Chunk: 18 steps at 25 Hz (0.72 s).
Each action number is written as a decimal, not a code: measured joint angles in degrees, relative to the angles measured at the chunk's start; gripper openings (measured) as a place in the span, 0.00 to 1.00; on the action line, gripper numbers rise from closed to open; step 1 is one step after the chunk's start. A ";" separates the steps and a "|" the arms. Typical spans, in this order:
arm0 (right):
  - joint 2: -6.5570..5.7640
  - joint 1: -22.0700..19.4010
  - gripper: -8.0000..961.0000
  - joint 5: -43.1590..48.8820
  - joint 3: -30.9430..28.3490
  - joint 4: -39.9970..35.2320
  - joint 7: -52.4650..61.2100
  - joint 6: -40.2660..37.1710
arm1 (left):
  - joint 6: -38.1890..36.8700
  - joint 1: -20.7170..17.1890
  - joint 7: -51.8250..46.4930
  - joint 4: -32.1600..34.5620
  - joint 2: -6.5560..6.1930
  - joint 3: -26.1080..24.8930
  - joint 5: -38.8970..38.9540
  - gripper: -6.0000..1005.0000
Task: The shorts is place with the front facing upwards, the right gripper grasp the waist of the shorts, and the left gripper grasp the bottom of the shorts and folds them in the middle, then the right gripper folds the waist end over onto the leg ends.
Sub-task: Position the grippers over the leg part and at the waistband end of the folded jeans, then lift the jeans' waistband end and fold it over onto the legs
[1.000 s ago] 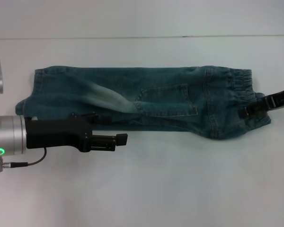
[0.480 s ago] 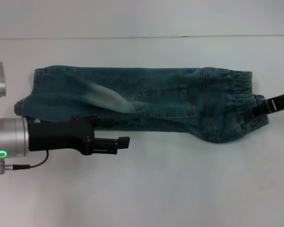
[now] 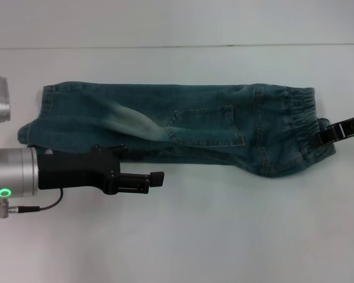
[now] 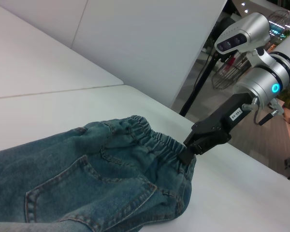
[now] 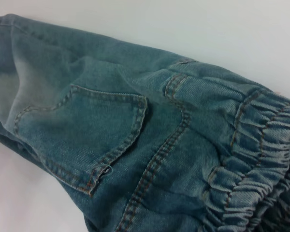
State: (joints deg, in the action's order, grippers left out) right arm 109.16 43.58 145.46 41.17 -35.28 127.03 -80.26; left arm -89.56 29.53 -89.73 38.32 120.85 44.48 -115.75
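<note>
The denim shorts (image 3: 183, 127) are lying folded lengthwise across the white bench (image 3: 224, 236), waist toward three o'clock. My right gripper (image 3: 325, 134) is sitting at three o'clock, clamped on the elastic waistband (image 4: 150, 140). My left gripper (image 3: 156, 177) is hovering at eight o'clock beside the shorts' near edge; it is apart.

Shorts lengthwise on the table, a claw at each end

The shorts (image 3: 177, 127) lie flat across the table (image 3: 224, 236), waist to the right. The right claw (image 3: 325, 134) is at the waistband; the left claw (image 3: 156, 177) sits just before the near edge, leg end.
</note>
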 joint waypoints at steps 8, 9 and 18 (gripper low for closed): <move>-0.89 -0.35 0.07 -3.12 -4.79 -0.64 -4.40 -4.42 | 4.01 0.15 0.23 0.00 1.18 -1.68 1.00 0.86; -1.09 -0.60 0.07 -4.25 -5.15 -1.14 -4.98 -5.62 | 6.51 0.12 2.10 0.02 2.41 -2.25 2.07 0.85; -2.56 -2.68 0.06 -11.27 -6.57 -7.83 -5.85 -12.75 | 17.54 4.36 19.16 -11.28 3.75 -1.50 21.48 0.71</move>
State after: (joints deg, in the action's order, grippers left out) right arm 106.60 40.90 134.19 34.60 -43.11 121.17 -93.01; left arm -72.02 33.89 -70.57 27.03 124.60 42.98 -94.27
